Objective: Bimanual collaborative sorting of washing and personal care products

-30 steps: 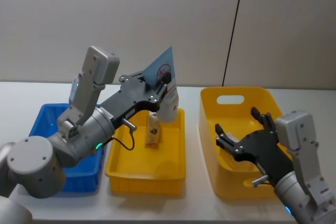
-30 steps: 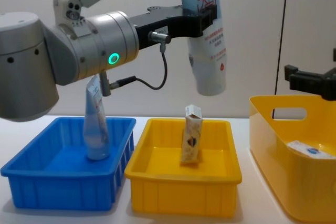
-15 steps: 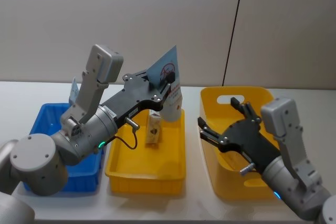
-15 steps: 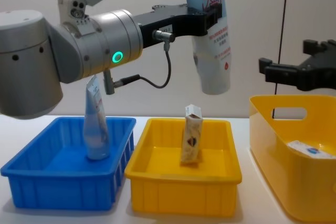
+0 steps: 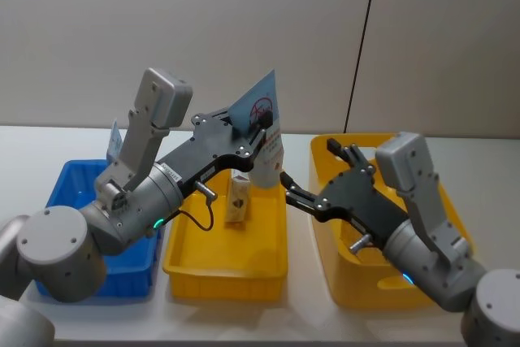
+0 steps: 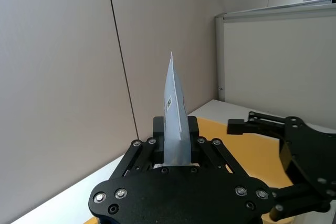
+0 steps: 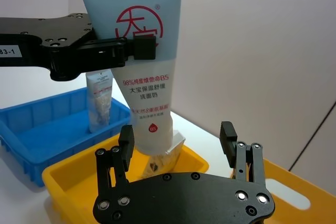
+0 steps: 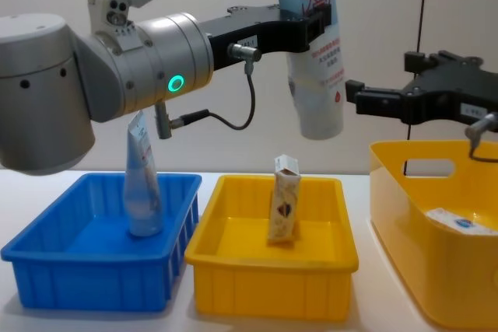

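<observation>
My left gripper [image 5: 256,123] [image 8: 311,18] is shut on the flat crimped end of a white squeeze tube with red print [image 5: 266,145] [image 8: 317,64] [image 7: 143,90]. The tube hangs cap down above the middle yellow bin [image 5: 223,270]. My right gripper [image 5: 309,164] [image 8: 381,83] [image 7: 177,135] is open just right of the tube, apart from it, level with its lower half. A small whitish carton [image 5: 237,199] [image 8: 284,209] stands upright in the middle bin. In the blue bin [image 8: 85,277] a translucent bluish tube [image 8: 142,184] stands. Another carton [image 8: 455,221] lies in the right yellow bin [image 8: 420,270].
Three bins stand side by side on the white table: blue at the left, a shallow yellow one in the middle, a deeper yellow one with a handle slot at the right. A plain wall rises behind them.
My right gripper has swung left from over the right yellow bin to beside the tube. The left gripper with the tube has shifted slightly right.
</observation>
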Tool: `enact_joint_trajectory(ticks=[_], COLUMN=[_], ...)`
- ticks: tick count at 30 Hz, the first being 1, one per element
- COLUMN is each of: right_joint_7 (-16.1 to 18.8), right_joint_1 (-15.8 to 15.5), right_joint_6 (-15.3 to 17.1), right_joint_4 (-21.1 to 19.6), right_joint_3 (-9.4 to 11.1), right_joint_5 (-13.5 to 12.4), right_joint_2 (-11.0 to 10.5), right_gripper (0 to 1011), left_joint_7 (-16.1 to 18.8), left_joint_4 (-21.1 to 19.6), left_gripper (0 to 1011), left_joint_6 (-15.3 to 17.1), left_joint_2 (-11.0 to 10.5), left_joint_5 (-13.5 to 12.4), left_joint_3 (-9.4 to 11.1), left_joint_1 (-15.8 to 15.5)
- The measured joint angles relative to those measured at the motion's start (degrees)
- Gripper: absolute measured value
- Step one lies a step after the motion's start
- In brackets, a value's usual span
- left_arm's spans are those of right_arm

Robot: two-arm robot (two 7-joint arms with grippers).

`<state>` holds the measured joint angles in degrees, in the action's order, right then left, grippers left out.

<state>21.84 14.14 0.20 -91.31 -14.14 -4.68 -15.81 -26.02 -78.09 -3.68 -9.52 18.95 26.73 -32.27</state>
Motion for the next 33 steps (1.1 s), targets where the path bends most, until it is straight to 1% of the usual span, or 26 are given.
enact_joint_trajectory(ticks=[3,7,10,13,14,19,20,21,25,26,30,32,33], right_joint_7=[0.93,1.72,2.75,3.44,4.01,5.66,6.22,6.6,8.02,8.68,9.67,10.43,10.43], right_joint_1=[1.76,3.1,4.95,5.93,6.68,8.63,9.34,9.65,11.06,11.71,12.69,13.42,13.42], right_joint_6=[-0.34,-0.69,-1.16,-1.48,-1.72,-2.45,-2.69,-2.85,-3.44,-3.74,-4.14,-4.41,-4.41], right_joint_4=[2.03,3.67,5.95,7.15,8.16,10.63,11.46,11.85,13.61,14.39,15.54,16.41,16.41], right_joint_3=[-0.73,-1.22,-1.83,-2.16,-2.42,-3.1,-3.34,-3.46,-3.97,-4.22,-4.66,-4.99,-4.99], right_joint_5=[-0.34,-0.67,-1.18,-1.51,-1.84,-2.72,-3.01,-3.21,-3.89,-4.21,-4.7,-5.2,-5.2], right_joint_2=[0.12,0.25,0.47,0.61,0.7,1.0,1.12,1.16,1.38,1.49,1.67,1.78,1.78], right_gripper=[1000,1000,1000,1000,1000,985,951,951,881,832,726,616,616], left_joint_7=[-0.02,-0.03,-0.05,-0.07,-0.07,-0.09,-0.09,-0.09,-0.09,-0.09,-0.08,-0.07,-0.07], left_joint_4=[0.01,0.03,0.05,0.06,0.05,0.06,0.06,0.06,0.06,0.06,0.06,0.06,0.06], left_gripper=[220,220,220,220,220,220,220,220,220,220,220,220,220], left_joint_6=[0.0,0.0,0.0,0.0,0.0,0.0,0.0,0.0,0.0,0.0,0.0,0.0,0.0], left_joint_2=[0.01,0.03,0.04,0.04,0.04,0.04,0.04,0.04,0.04,0.04,0.04,0.04,0.04], left_joint_5=[0.0,0.0,0.0,-0.01,-0.01,-0.01,0.0,-0.01,-0.01,-0.01,-0.01,-0.01,-0.01], left_joint_3=[0.02,0.04,0.06,0.06,0.06,0.07,0.06,0.06,0.06,0.06,0.06,0.05,0.04], left_joint_1=[-0.01,-0.03,-0.05,-0.06,-0.06,-0.09,-0.09,-0.09,-0.09,-0.09,-0.09,-0.09,-0.1])
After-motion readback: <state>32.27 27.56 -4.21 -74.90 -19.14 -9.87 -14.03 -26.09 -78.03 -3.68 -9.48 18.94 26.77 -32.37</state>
